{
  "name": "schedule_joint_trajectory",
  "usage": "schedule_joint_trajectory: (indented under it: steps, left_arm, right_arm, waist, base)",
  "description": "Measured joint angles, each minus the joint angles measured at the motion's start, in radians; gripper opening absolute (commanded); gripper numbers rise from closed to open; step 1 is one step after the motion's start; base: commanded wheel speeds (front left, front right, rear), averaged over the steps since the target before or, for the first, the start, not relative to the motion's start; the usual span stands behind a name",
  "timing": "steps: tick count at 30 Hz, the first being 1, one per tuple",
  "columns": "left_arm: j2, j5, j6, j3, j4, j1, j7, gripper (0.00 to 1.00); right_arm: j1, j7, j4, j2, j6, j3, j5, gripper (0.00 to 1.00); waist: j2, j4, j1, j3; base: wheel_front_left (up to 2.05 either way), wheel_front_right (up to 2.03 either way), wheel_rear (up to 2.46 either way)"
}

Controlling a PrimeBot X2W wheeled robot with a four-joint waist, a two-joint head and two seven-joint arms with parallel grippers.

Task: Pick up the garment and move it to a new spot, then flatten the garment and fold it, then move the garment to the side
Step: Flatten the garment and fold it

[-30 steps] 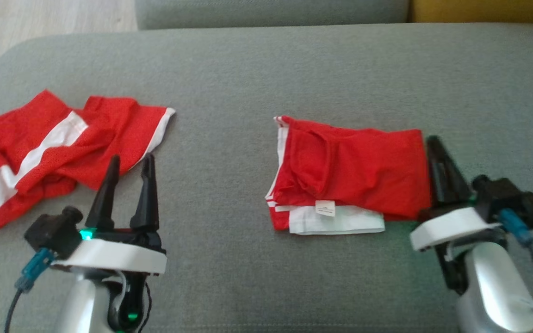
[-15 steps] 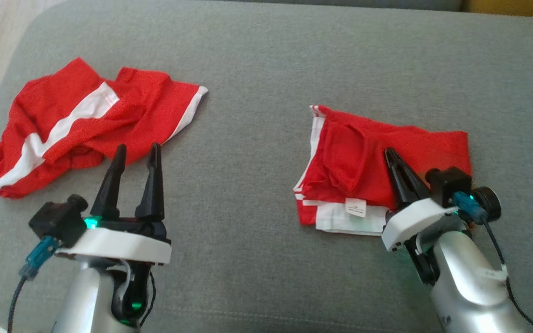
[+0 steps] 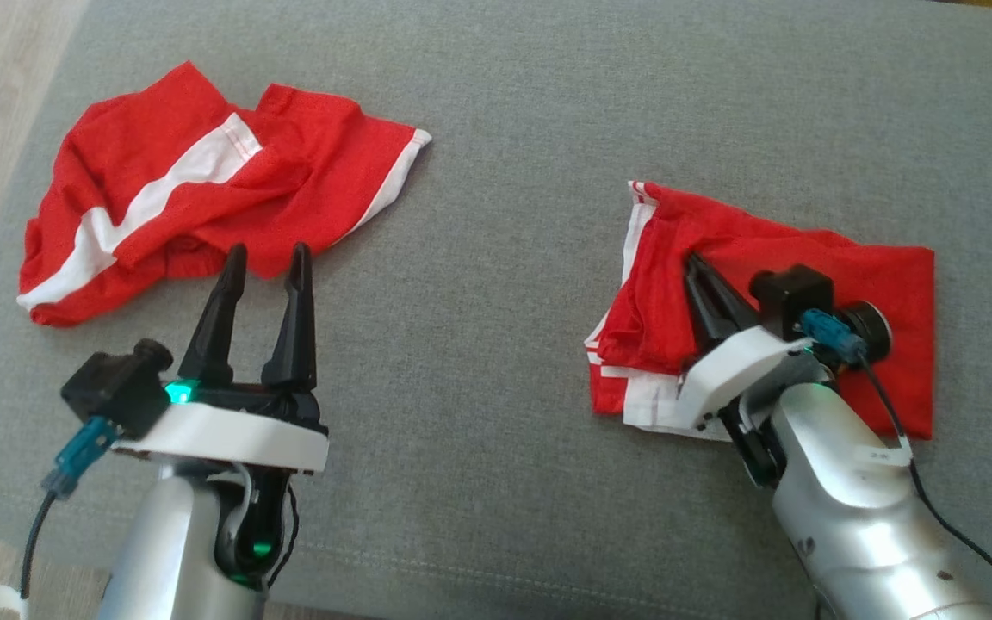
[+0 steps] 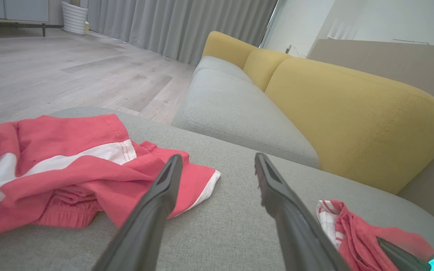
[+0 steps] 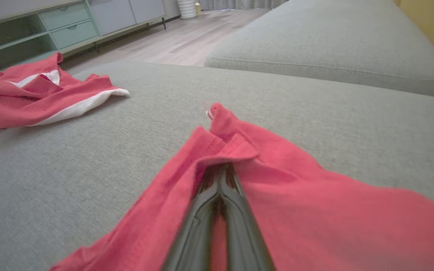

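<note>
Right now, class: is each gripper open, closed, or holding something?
Left gripper: open, holding nothing.
Right gripper: closed, tips under a fold of the folded garment; a pinch cannot be told.

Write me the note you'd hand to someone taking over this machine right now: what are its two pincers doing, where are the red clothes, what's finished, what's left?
Left pincer: open, empty, above the grey cushion at the near edge of the crumpled garment.
Right pincer: shut, tips tucked under a fold of the folded garment; whether it actually pinches cloth can't be told.
Done: the garment on the robot's right is folded.
Left: move the folded garment to the side. The crumpled garment on the left lies unflattened and unfolded.
</note>
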State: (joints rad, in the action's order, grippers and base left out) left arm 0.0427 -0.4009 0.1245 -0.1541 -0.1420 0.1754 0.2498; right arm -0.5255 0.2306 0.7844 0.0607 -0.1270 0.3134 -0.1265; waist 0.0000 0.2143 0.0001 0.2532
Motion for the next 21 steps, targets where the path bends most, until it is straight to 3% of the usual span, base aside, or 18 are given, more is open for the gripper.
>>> schedule_joint_trajectory:
  steps: [10, 21]
  left_arm:
    - [0.0, -0.007, 0.0, -0.003, -0.012, -0.001, 0.0, 1.0]
    - [0.0, -0.007, 0.0, 0.007, -0.02, -0.009, 0.0, 1.0]
  right_arm:
    - [-0.009, 0.012, 0.015, 0.0, 0.0, 0.073, -0.053, 0.0]
    - [0.051, -0.002, 0.052, 0.001, 0.0, 0.074, -0.055, 0.0]
  waist:
    - [0.0, 0.002, 0.0, -0.016]
    - [0.0, -0.037, -0.0001, -0.04]
  base:
    - [0.0, 0.0, 0.0]
    - [0.0, 0.0, 0.0]
